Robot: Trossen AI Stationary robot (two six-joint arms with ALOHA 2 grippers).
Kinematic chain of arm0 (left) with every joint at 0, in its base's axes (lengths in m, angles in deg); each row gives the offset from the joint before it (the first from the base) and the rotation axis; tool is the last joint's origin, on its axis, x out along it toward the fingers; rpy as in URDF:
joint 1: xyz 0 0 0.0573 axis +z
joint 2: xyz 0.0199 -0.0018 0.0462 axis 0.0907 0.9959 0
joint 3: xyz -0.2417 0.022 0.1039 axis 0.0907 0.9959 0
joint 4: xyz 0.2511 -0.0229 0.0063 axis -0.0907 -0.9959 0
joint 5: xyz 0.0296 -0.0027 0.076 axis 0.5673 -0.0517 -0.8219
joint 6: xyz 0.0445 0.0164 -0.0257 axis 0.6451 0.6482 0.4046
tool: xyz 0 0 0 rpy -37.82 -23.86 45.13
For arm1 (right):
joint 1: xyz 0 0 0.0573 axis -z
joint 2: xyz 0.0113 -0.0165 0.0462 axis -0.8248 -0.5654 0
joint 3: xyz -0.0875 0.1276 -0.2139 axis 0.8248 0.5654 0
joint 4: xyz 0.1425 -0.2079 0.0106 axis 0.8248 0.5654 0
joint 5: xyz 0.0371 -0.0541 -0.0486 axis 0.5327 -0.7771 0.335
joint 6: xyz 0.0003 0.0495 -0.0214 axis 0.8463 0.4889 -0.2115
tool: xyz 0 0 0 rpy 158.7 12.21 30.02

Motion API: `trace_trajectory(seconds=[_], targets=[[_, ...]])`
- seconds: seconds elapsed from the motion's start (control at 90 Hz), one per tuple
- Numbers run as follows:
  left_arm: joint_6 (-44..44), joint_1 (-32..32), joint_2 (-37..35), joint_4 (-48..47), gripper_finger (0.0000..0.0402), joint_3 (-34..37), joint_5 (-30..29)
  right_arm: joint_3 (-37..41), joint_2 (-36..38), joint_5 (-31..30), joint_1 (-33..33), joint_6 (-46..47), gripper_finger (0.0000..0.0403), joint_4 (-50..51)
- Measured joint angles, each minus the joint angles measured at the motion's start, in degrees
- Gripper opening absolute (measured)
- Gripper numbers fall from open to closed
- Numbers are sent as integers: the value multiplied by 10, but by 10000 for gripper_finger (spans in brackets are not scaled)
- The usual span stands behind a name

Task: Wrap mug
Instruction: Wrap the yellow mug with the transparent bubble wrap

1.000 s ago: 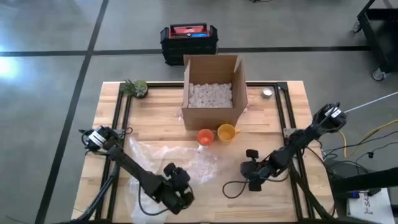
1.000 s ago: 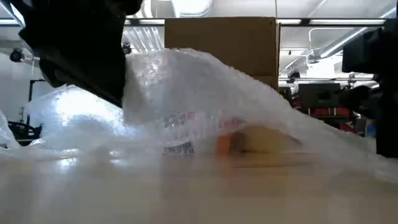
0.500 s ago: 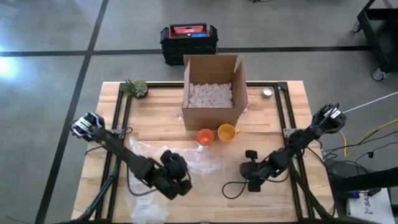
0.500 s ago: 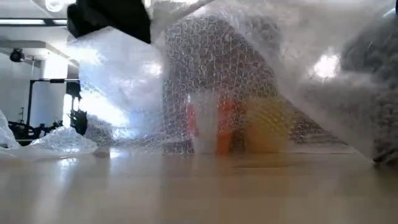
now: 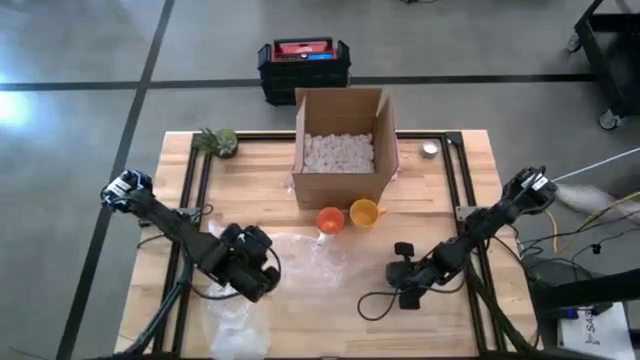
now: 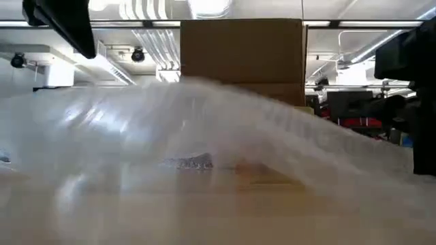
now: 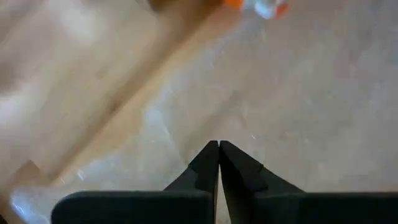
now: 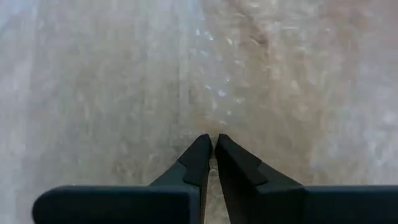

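Bubble wrap (image 5: 300,255) sprawls across the wooden table (image 5: 450,200).

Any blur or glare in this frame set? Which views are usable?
High view: sharp, with floor glare at the far left edge; the orange mug and yellow mug read clearly. Low view: the bubble wrap is motion-smeared and hides the mugs; the cardboard box behind is crisp. Left wrist view: the background is blurred, only the shut left gripper is sharp. Right wrist view: soft bubble wrap beyond the right gripper.
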Motion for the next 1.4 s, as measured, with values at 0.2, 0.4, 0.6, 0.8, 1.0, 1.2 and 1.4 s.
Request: trace_trajectory(seconds=[0.2,0.4,0.6,0.8,1.0,1.2,1.4], targets=[[-1,-12,55,52,0,27,56,0,0,2,-1,-14,18,-1],[107,-19,68,275,0,31,146,0,0,1,-5,-16,18,-1],[104,-18,103,331,0,64,196,0,0,0,-5,-20,18,-1],[90,-19,143,339,0,75,263,0,0,-2,-6,-17,18,-1],[86,-18,126,231,0,36,59,0,0,-3,-6,-20,18,-1],[63,-38,89,34,0,-92,-99,0,0,-2,-6,-20,18,-1],[33,-45,81,-16,0,-138,-72,0,0,-3,-6,-27,18,-1]])
